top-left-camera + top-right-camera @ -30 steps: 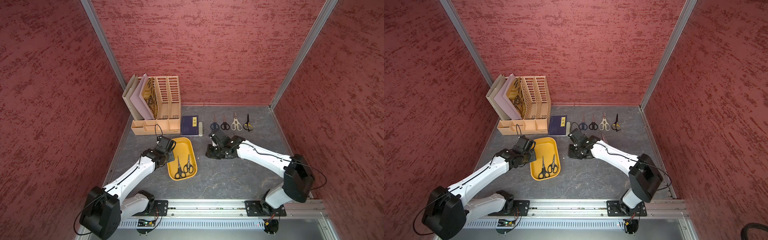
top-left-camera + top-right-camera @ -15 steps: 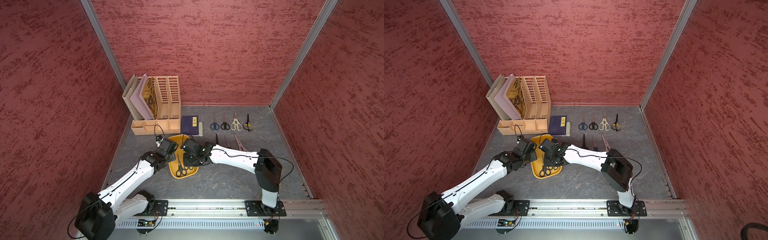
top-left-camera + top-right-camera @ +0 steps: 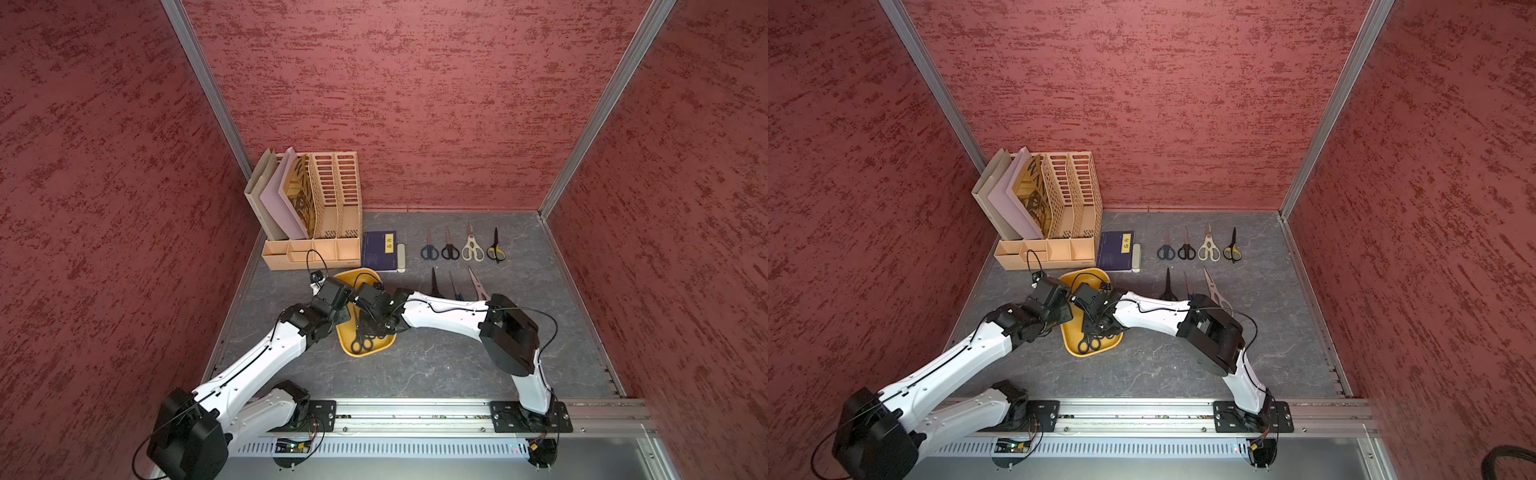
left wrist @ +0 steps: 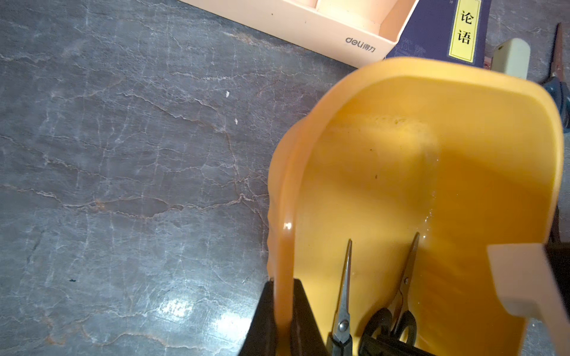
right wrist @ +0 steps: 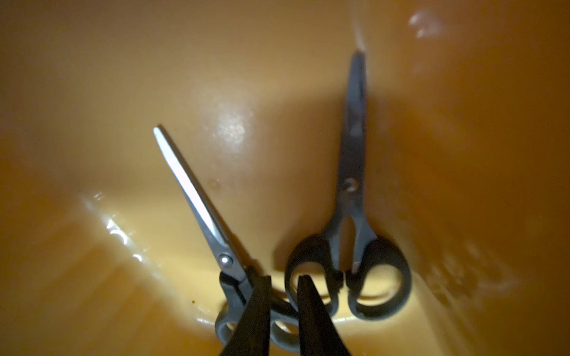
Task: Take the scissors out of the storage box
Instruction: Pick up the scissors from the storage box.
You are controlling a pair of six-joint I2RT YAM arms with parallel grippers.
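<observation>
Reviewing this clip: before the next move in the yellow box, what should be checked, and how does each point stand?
1. The left hand pinches the storage box wall: ok.
2. The right hand straddles a handle loop of the bright-bladed scissors: ok.
3. That grip fully closed: cannot tell.
4. Its handles free of the dark-bladed scissors alongside: cannot tell.
5. Table space beside the laid-out scissors: ok.

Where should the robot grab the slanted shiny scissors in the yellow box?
Probably by the handle neck, just behind the pivot screw, coming straight down from above. The slanted scissors lie flat on the floor of the yellow box, so its walls block the sides, and the thin blades give little to pinch.
</observation>
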